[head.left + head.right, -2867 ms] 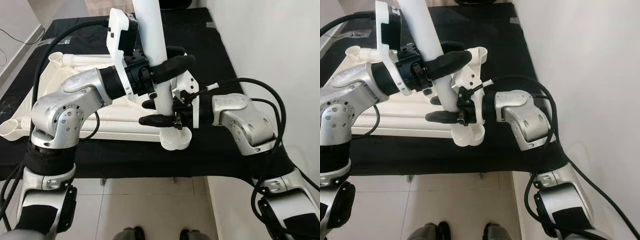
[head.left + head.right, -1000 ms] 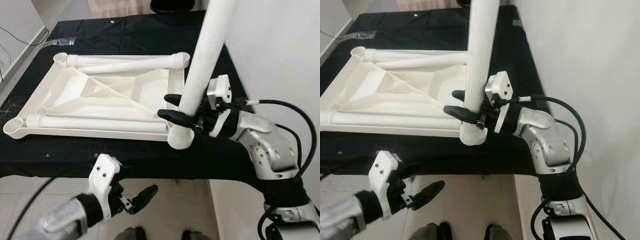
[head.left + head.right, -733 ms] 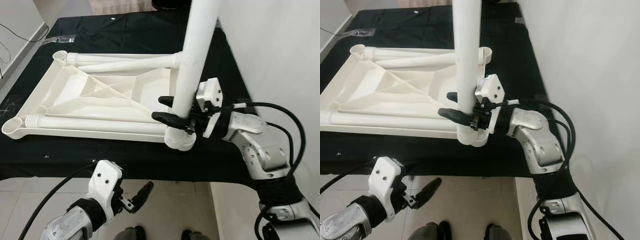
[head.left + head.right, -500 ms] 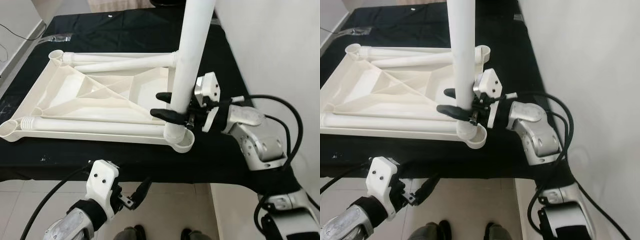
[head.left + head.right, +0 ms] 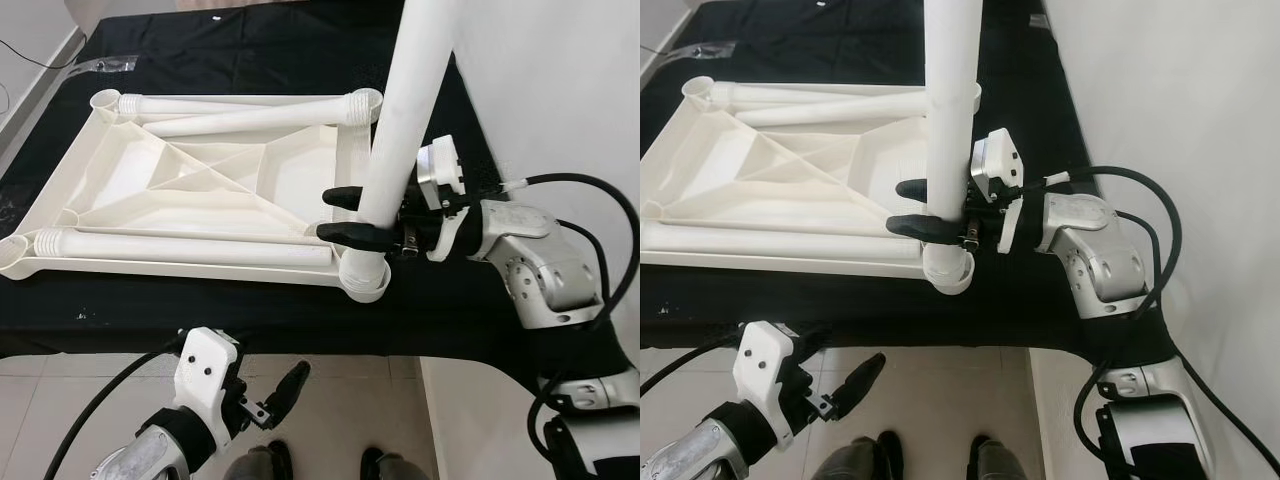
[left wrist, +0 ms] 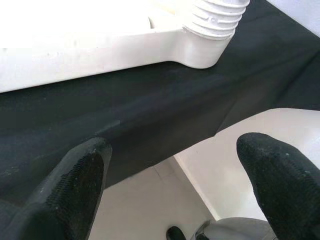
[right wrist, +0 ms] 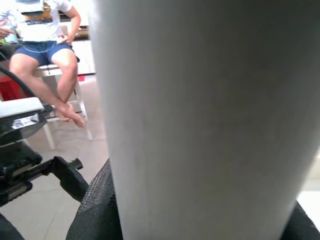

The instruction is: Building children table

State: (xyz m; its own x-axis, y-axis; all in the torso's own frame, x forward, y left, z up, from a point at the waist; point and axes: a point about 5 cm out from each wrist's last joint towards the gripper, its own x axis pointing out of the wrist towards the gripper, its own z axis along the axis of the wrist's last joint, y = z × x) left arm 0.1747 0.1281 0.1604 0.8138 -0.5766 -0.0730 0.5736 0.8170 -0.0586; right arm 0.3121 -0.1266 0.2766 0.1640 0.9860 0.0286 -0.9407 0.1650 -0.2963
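Note:
The white table top (image 5: 200, 190) lies upside down on a black-covered table (image 5: 450, 300). A long white leg tube (image 5: 410, 110) stands nearly upright, its top leaning slightly right. Its lower end sits in the near right corner socket (image 5: 368, 285). My right gripper (image 5: 345, 215) is shut on the tube just above the socket; the tube (image 7: 200, 125) looms close in the right wrist view. My left gripper (image 5: 285, 390) hangs open in front of the table's front edge, holding nothing, and its black fingertips (image 6: 75, 185) point up at that corner socket (image 6: 200, 47).
Other white leg tubes lie inside the table top, along its far edge (image 5: 240, 105) and near edge (image 5: 180, 245). A white wall (image 5: 560, 90) runs close along the right. Tiled floor (image 5: 80, 370) lies below the front edge. A person (image 7: 45, 50) sits on a stool behind.
My left gripper let go of the tube and came down in front of the table edge. The tube's top swayed and now leans slightly right; my right gripper has kept its hold.

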